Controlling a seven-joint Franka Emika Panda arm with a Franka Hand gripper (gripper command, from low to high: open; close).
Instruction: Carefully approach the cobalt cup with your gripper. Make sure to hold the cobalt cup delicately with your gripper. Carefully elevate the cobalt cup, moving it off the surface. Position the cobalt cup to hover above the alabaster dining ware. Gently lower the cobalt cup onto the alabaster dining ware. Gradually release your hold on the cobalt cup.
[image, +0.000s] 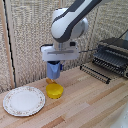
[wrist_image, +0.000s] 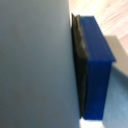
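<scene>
Claw (image: 54, 74) clamped on cup (image: 53, 69), lifted over bowl (image: 54, 90); light stiff plastic, maybe slick, wall grip fine; plate (image: 23, 100) down-left of claw.

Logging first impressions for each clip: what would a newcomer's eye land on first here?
The white arm's gripper hangs mid-scene with the blue cup lifted off the wooden table, just above a yellow bowl. The cream plate lies bare toward the exterior view's left. A dark wire-rack appliance sits at the right.
</scene>
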